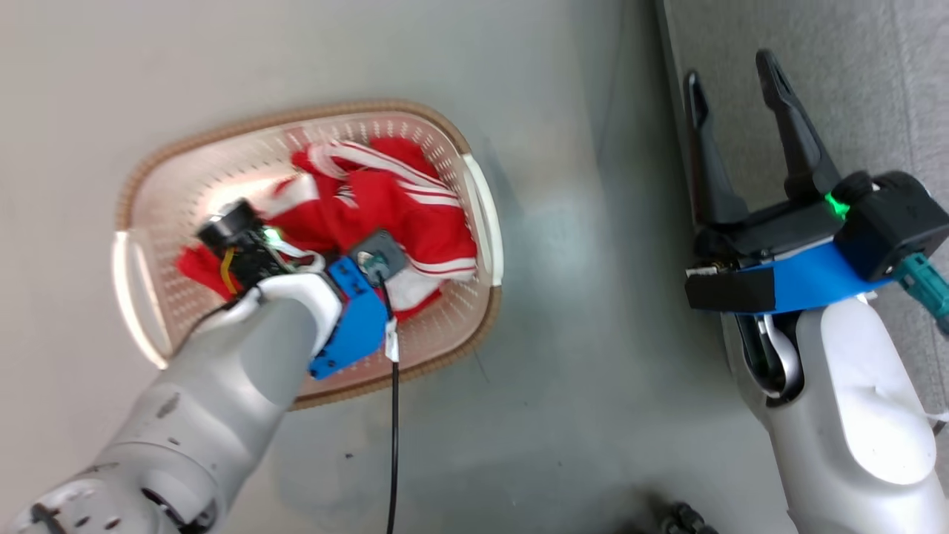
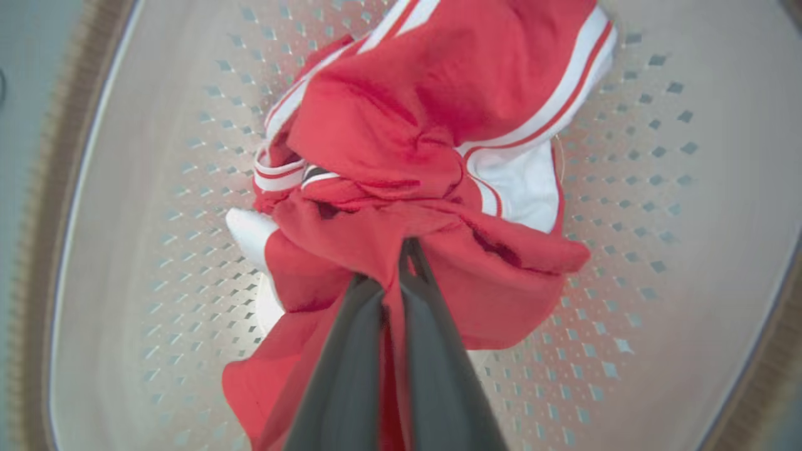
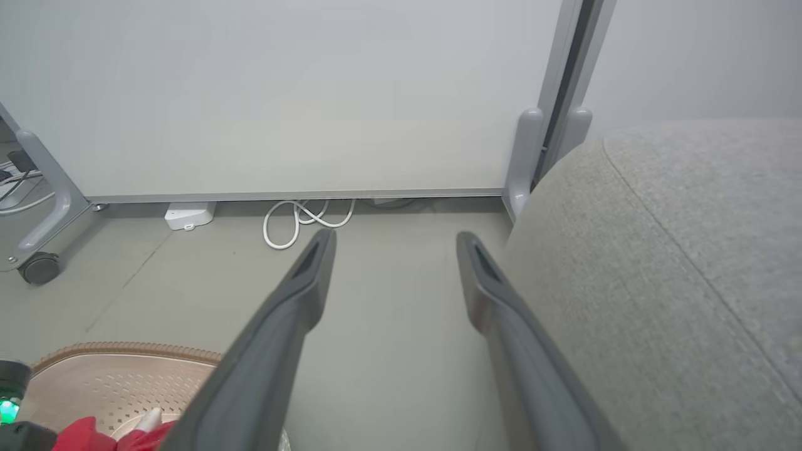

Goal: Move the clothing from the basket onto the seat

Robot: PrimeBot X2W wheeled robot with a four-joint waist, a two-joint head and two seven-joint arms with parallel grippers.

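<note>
Red fabric is pinched by the left gripper (image 2: pixel 391 263), its two dark fingers closed tight on a fold of the bright-red, white-striped clothing (image 2: pixel 401 113). The heap is too bunched to count garments. It lies inside the one cream-white perforated plastic basket (image 1: pixel 445 159), long axis roughly nine to three o'clock from the head. At three o'clock the right gripper (image 1: pixel 730 68) gapes empty, fingers pointing to twelve, beside the light-grey upholstered seat (image 1: pixel 852 74).

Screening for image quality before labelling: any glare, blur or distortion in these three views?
Head view: glare washes out the basket's left handle and inner wall. Left wrist view: perforations smear toward the edges, while the red clothing at centre stays fairly sharp. Right wrist view: evenly lit, the sofa cushion's weave crisp.
</note>
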